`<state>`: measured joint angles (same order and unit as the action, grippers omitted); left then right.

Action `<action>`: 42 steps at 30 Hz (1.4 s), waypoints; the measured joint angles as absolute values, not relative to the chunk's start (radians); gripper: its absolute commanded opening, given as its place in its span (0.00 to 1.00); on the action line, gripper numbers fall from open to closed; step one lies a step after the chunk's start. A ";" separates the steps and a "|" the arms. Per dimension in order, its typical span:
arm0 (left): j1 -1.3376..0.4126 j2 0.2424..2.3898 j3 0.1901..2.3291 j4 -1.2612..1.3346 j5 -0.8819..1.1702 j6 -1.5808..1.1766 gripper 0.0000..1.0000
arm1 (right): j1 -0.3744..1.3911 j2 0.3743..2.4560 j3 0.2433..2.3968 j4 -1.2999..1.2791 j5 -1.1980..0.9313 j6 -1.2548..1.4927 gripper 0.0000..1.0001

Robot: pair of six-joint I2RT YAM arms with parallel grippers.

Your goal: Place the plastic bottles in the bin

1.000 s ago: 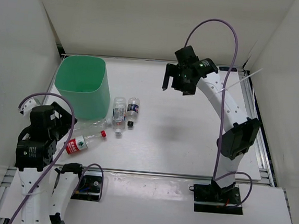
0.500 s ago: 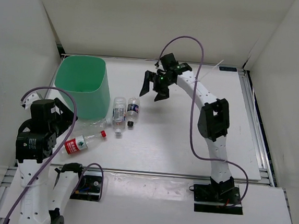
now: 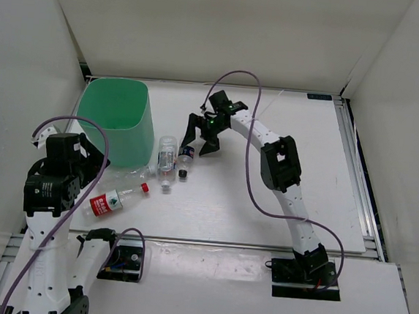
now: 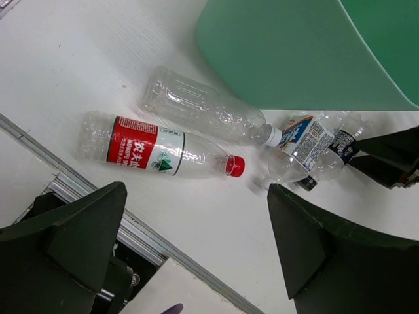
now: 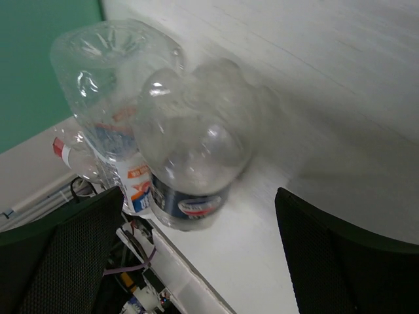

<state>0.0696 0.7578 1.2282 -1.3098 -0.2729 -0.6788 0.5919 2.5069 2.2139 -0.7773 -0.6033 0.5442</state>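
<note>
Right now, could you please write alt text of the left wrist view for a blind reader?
Four clear plastic bottles lie on their sides on a white table beside a mint-green bin, the nearest with a red label and cap. The open left pincer frames the bottom corners.

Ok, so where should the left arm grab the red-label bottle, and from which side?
Probably across the labelled middle of the red-label bottle, with the left gripper coming straight down, jaws straddling its width. It lies flat on its side, and the label band is its straight, widest part; the gap to the plain bottle looks narrow.
</note>
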 measured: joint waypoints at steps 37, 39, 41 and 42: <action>0.070 0.907 1.224 -1.262 -0.284 -0.691 1.00 | 0.539 2.206 2.504 -0.414 -0.585 0.840 0.44; 0.070 0.928 1.247 -1.280 -0.275 -0.676 1.00 | 0.569 2.212 2.547 -0.322 -0.539 0.860 0.46; 0.070 0.959 1.277 -1.291 -0.269 -0.661 1.00 | 0.610 2.217 2.556 -0.254 -0.490 0.854 0.49; 0.069 0.980 1.297 -1.303 -0.267 -0.654 1.00 | 0.635 2.223 2.556 -0.230 -0.457 0.842 0.51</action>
